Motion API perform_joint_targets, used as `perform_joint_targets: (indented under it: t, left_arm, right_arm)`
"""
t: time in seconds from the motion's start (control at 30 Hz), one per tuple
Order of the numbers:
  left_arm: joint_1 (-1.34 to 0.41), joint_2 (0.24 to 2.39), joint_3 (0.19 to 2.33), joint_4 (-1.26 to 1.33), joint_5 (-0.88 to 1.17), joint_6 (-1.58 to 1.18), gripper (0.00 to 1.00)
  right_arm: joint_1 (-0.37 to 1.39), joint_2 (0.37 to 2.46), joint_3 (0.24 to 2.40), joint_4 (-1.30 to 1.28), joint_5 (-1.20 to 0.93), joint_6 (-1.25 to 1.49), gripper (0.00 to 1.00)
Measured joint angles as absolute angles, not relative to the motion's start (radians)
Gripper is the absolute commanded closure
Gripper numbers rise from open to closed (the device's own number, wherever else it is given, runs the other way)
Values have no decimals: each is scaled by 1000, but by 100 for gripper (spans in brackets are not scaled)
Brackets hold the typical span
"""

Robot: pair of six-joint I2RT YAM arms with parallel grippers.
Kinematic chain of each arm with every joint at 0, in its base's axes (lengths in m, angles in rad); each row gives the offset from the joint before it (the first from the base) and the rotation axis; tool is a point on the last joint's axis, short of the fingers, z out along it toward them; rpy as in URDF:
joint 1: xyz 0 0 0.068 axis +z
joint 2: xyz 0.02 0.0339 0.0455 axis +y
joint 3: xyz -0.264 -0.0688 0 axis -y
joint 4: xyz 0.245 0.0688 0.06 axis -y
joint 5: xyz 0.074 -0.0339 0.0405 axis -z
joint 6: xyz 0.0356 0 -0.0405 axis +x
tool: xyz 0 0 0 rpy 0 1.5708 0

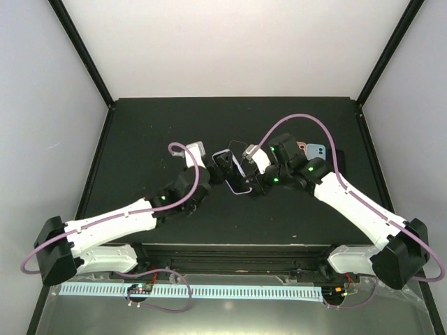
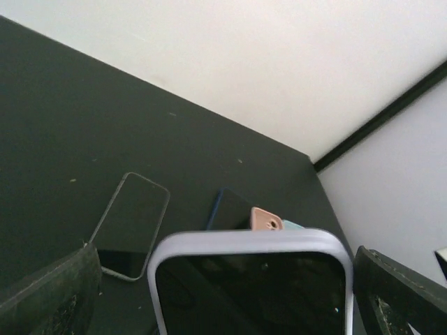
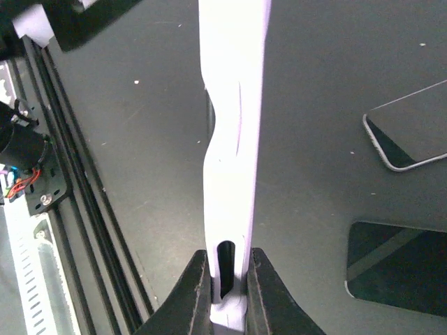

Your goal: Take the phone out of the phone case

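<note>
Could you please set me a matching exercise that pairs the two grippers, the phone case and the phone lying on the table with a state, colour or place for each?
Column one:
1. left gripper
2. right gripper
3. phone case
4. silver-edged phone

Column two:
A. lying flat on the table
B. shut on the phone case's edge
C. open, a finger on either side of the phone case
D. lilac

Pairs: 1-C, 2-B, 3-D, 4-A
</note>
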State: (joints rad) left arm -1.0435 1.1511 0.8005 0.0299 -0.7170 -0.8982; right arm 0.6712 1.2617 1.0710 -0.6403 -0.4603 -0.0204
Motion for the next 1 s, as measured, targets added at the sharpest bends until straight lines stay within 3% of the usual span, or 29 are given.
perform_joint_targets:
  t: [0.3,0.5,0.63,0.87,1.0]
  left_arm:
    - [-822,900,588,214,-160,-586,3]
    - [-754,799,441,352,154,-537,16]
    - [-751,808,437,423,290,-532,20]
    - [-751,904,444,505,454,-551,49]
    - [-751,953,448,558,505,-577,58]
  right_arm:
    - [523,1174,1065,-712,-540,-85,99]
    - [515,1085,1022,-742,-719,-145,99]
    - [515,1069,1013,-761,-840,-179,99]
    - [515,1072,1013,-779,-931,-207,99]
    - [515,1073,1001,-789,-949,-212,99]
